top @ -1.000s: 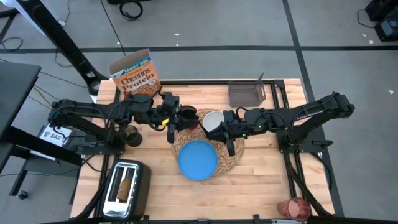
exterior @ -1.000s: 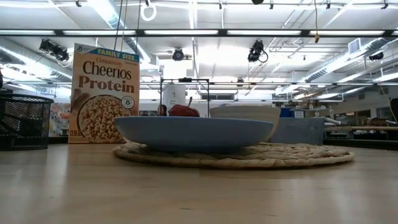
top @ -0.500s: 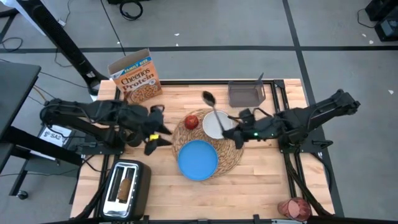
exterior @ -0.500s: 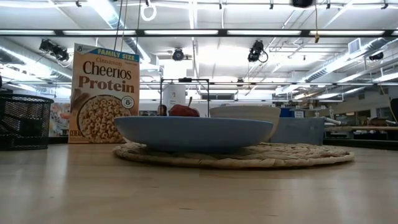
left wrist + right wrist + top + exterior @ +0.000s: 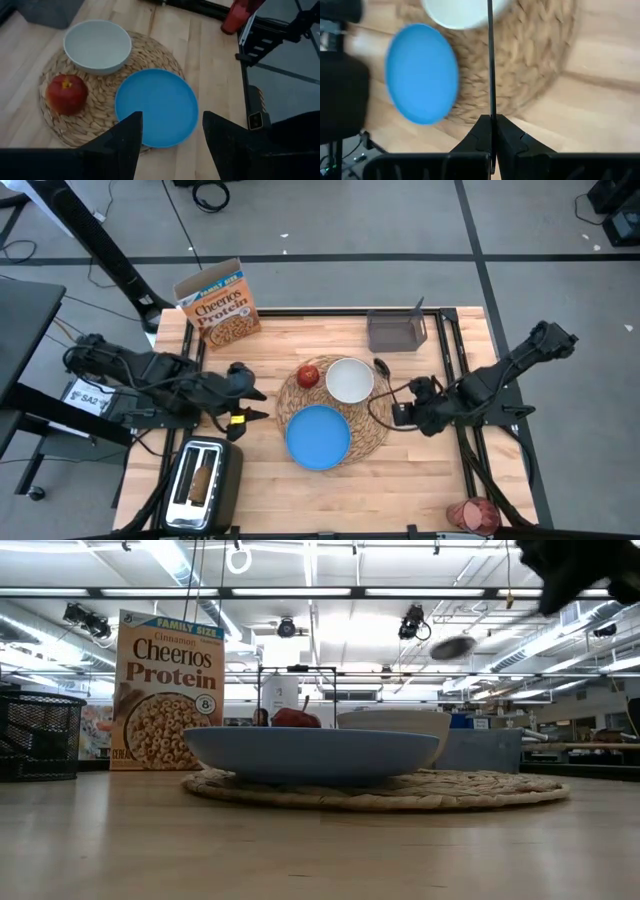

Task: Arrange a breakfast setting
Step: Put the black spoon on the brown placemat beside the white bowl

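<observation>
A round straw placemat lies mid-table. On it rest a blue plate, a white bowl and a red apple. My right gripper is at the mat's right edge, shut on a metal spoon held in the air. My left gripper is open and empty left of the mat. The orange Cheerios box stands at the far left. A toast slice stands in the toaster. The pink glass lies at the near right. My right gripper pinches the spoon's thin handle between its two fingertips. The handle runs straight on ahead of the fingers, along their line. The spoon is lifted clear of the table. Its bowl end points away from the gripper, higher than the white bowl's rim.
A grey bin stands at the far right. The black toaster is at the near left corner. Bare wood shows to the right of the mat and between the mat and the cereal box.
My right gripper has drawn back from the white bowl toward the table's right edge, carrying the spoon in the air; the spoon has swung round with it. My left gripper has gone from the apple toward the table's left edge. The apple stays on the mat.
</observation>
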